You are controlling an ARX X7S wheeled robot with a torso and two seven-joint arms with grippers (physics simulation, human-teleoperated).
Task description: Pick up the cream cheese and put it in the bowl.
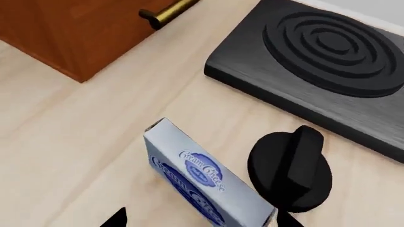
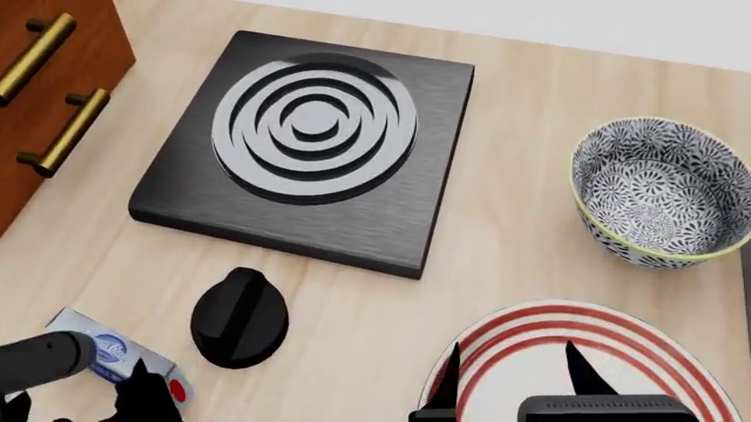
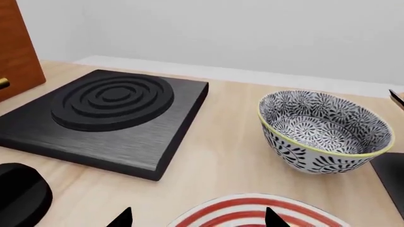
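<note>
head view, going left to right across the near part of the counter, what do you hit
cream cheese under the left hand → black knob → red-ringed plate with the right hand over it. The bowl sits farther back on the right.

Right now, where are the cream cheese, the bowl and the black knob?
cream cheese (image 1: 202, 177): left wrist view, blue label face.
bowl (image 2: 663, 189): head view, patterned inner wall.
black knob (image 2: 239, 318): head view, raised centre ridge.

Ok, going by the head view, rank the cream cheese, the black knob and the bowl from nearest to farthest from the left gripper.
1. Cream cheese, right at the left gripper, near-left corner.
2. Black knob, just right of the box.
3. Bowl, far across on the right.
</note>
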